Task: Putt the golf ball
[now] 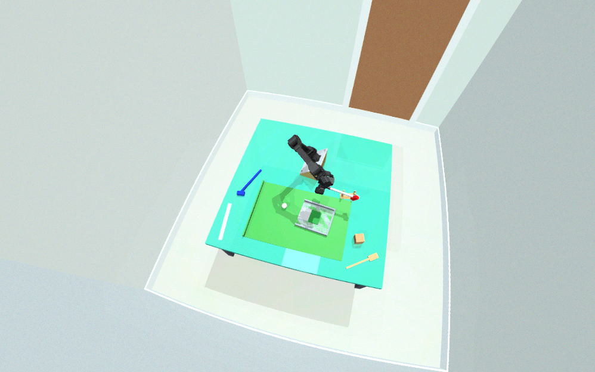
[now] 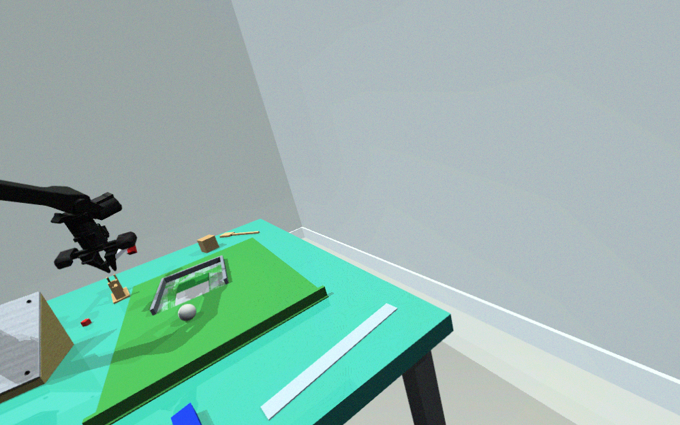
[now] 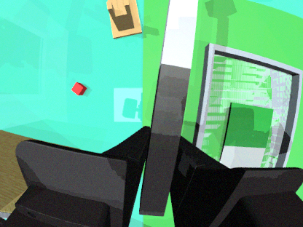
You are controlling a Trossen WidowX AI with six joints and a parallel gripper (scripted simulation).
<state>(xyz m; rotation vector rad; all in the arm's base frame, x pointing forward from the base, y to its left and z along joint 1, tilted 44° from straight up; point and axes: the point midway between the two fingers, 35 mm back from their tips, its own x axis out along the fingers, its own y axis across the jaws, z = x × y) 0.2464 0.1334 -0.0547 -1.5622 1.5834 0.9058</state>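
My gripper (image 3: pixel 157 133) is pinching the dark grip of the red putter (image 3: pixel 167 108), lifted above the wooden stand (image 2: pixel 117 289). The golf ball (image 2: pixel 187 310) lies beside the raised green (image 2: pixel 193 285).

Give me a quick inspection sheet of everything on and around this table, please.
Surface: teal table carrying a green mat.
Job's things: red putter lifted off its wooden stand; white ball on the mat beside the walled raised green.
Clutter: blue putter, wooden putter, wooden block, small red cube, white strip.
Gripper: jaws shut on the putter's grey handle.
Cables: nothing seen.
Surroundings: grey walls, brown door, pale floor.
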